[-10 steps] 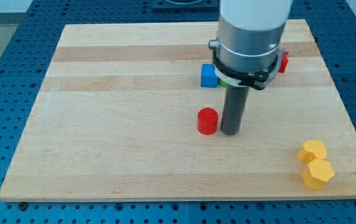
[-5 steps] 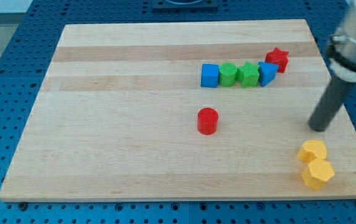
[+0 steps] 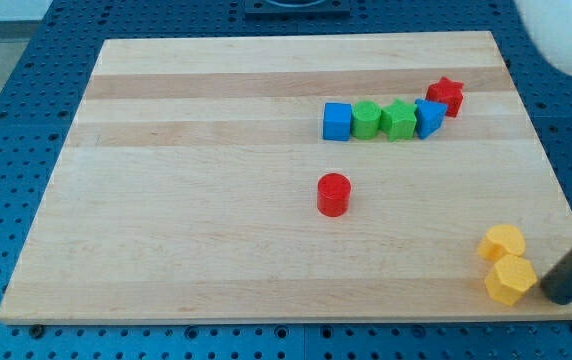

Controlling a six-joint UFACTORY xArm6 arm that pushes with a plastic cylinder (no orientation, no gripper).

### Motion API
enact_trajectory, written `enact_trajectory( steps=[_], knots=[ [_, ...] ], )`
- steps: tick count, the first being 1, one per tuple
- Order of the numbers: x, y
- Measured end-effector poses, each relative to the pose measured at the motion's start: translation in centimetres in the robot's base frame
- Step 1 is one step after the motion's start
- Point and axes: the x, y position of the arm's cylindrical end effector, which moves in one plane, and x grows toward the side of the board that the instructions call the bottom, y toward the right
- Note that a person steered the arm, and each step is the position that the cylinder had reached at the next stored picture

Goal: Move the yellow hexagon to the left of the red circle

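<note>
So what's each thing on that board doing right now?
My tip: down at the view's right edge, just right of the yellow hexagon.
Yellow hexagon: flat, at the view's bottom right, touching the other yellow block.
Red circle: upright, alone mid-board.
Blue cube, two green blocks, blue block, red star: in a row, touching.
</note>
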Motion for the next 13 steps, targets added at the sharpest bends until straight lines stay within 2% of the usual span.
enact_trajectory(
  steps=[1,3,6,8,10,13],
  knots=[
    [0.0,-3.0],
    [-2.9,-7.9],
    [-3.1,-15.7],
    [-1.2,-16.8],
    [-4.1,-21.3],
    [-6.0,-22.3]
  ],
)
